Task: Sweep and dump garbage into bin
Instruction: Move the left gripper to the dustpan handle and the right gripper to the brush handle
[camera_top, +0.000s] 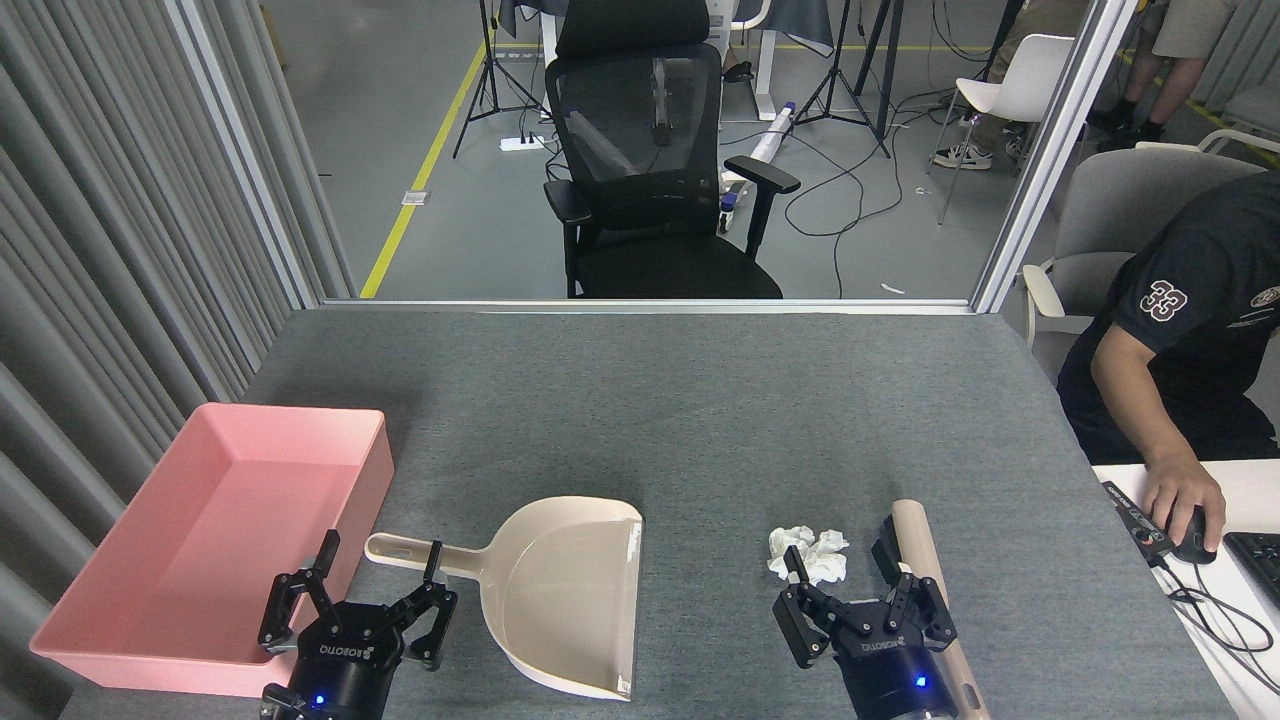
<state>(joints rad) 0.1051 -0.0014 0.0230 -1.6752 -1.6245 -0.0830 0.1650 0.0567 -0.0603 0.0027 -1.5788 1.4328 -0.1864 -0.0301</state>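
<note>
The garbage (810, 547), one crumpled white tissue wad, lies on the grey table (700, 420) right of centre. The pink bin (360, 470) stands at the front left with nothing visible inside. A beige dustpan (570, 590) lies between them, its handle (400, 552) pointing left toward the bin. My left gripper (381, 562) is open, and the handle's end shows between its fingers. My right gripper (850, 580) is open just in front of the tissue. A beige brush (918, 540) with a dark head lies beside its right finger.
A person sits at the right with a hand (1185, 500) on a mouse, at a white desk with a keyboard (1262, 560) and cables. A black office chair (650, 180) stands beyond the table's far edge. Grey curtains hang on the left.
</note>
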